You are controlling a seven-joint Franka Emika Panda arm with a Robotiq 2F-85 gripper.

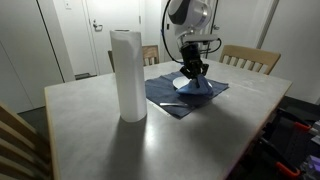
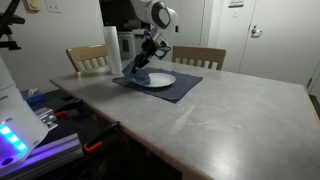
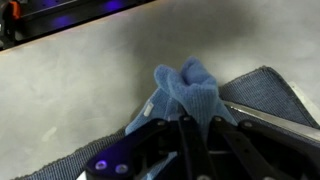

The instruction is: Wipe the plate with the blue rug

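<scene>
Wiping step: tool (image 3: 190, 120) clamped on small bright-blue soft cloth wad (image 3: 185, 88); press down, circle across round white plate (image 2: 162, 80) beneath.

Glossy white arm (image 1: 188, 14), rounded shells, dark bands at the joints. Chunky black gripper (image 1: 192, 72) on the end. Up close in the wrist view: black linkage bars, purple glint on the housing.

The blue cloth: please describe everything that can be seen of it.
The blue cloth is a small light-blue wad of soft, knitted-looking cloth, bunched into folds with two rounded lobes. The gripper is shut on its upper part. In the wrist view the dark placemat shows on either side of it, the grey table beyond; whether it touches the plate cannot be seen.
</scene>
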